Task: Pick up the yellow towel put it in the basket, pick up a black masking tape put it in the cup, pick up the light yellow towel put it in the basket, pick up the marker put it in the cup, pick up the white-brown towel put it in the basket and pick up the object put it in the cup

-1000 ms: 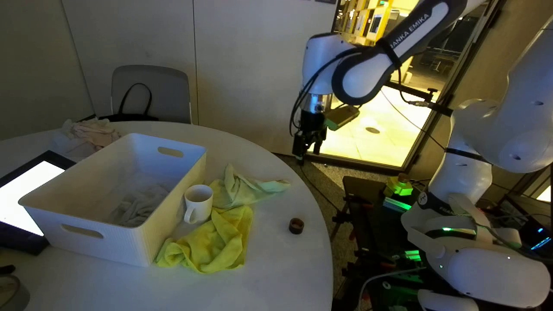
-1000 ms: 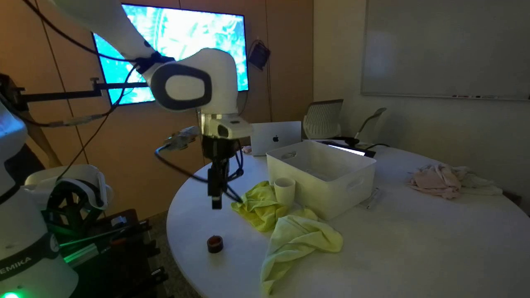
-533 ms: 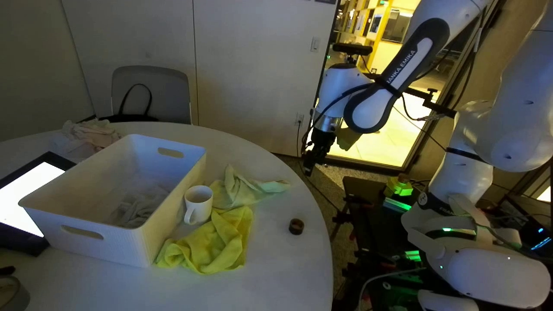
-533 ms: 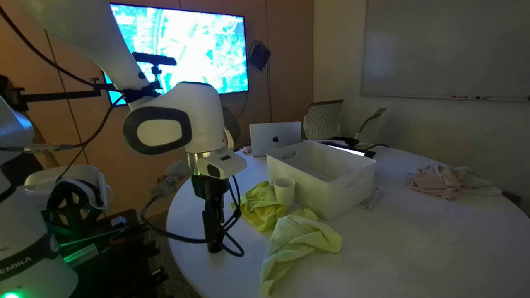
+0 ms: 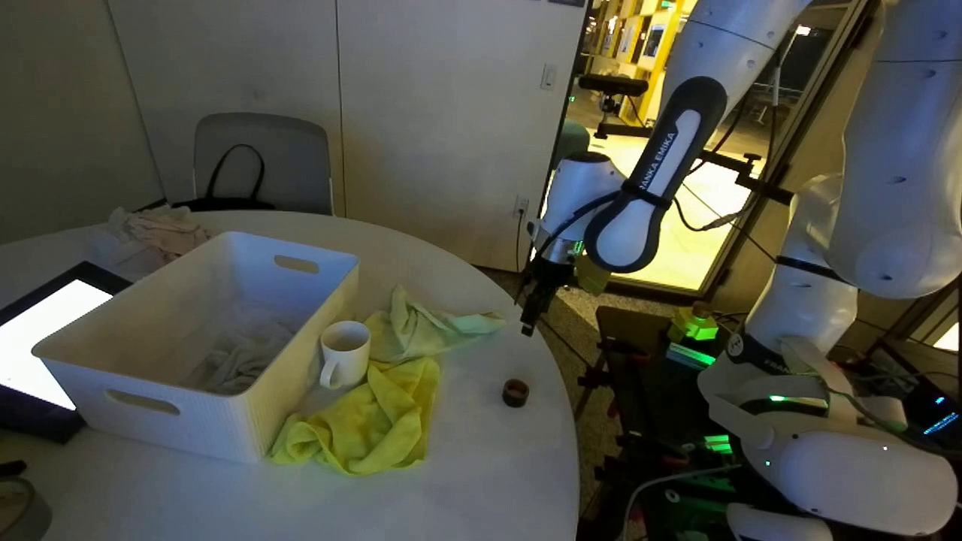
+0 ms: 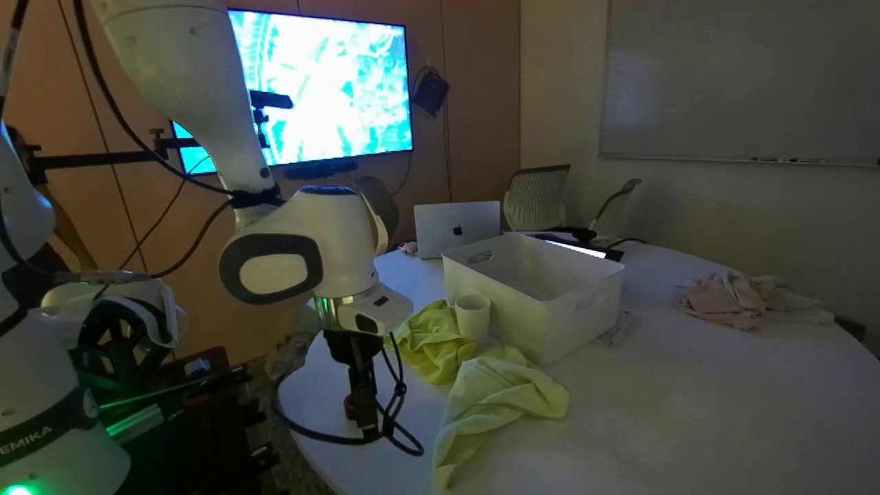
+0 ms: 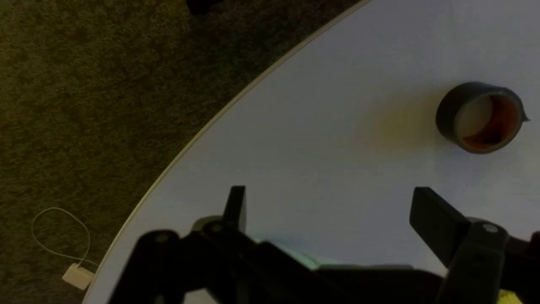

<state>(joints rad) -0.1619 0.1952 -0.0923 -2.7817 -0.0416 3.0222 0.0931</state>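
Note:
My gripper point(image 7: 329, 194) is open, nothing between its fingers, above the table near its rounded edge. The black masking tape point(image 7: 481, 118) lies beyond the right finger in the wrist view; in an exterior view the gripper point(image 6: 371, 430) partly covers it. The yellow towel point(image 5: 376, 428) and light yellow towel point(image 5: 421, 330) lie crumpled beside the white cup point(image 5: 346, 353), which stands upright against the big white basket point(image 5: 180, 436). A greyish-white cloth point(image 5: 248, 353) is inside the basket; whether it is the white-brown towel I cannot tell. The marker is hidden or out of view.
Pinkish-white cloths point(image 6: 729, 302) lie on the table past the basket. A tablet with a bright screen point(image 5: 52, 338) adjoins the basket, and a laptop point(image 6: 457, 230) stands behind it. Cables point(image 6: 395, 426) loop beside the gripper. The table edge point(image 7: 198, 135) drops to carpet.
The arm has come down, bringing the gripper lower and close to the tape, tilted compared with a second ago. Towels, cup, basket and tape have stayed where they were.

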